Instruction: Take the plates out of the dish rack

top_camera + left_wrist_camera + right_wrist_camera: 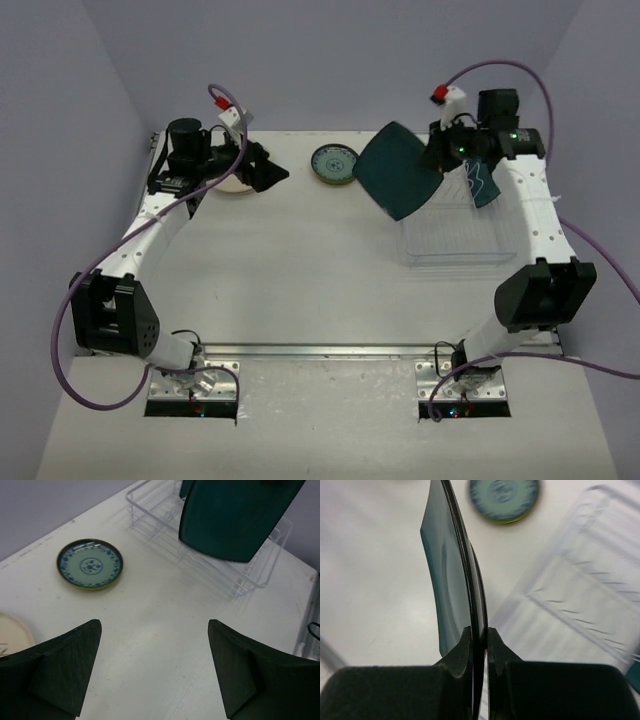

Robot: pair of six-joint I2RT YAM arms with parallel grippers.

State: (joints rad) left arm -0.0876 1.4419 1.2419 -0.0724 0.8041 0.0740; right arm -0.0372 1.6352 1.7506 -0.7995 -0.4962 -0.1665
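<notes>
Left gripper (154, 626): jaws spread wide, nothing between them, hovering over the table (300, 270) at far left. Cream plate (12, 630): flat on the table just beside that gripper, mostly out of view. Small teal-patterned plate (334, 163), lime rim: flat on the table further right, apart from the cream one. Dark-teal rounded-square plate (398, 170): off the table, on edge and tilted, at the far-left corner of the dish rack (450, 240). Right gripper (479, 632): jaws pinching this plate's rim. Rack sits on the table at right; another teal plate (484, 185) stands at its far end, partly hidden by the arm
</notes>
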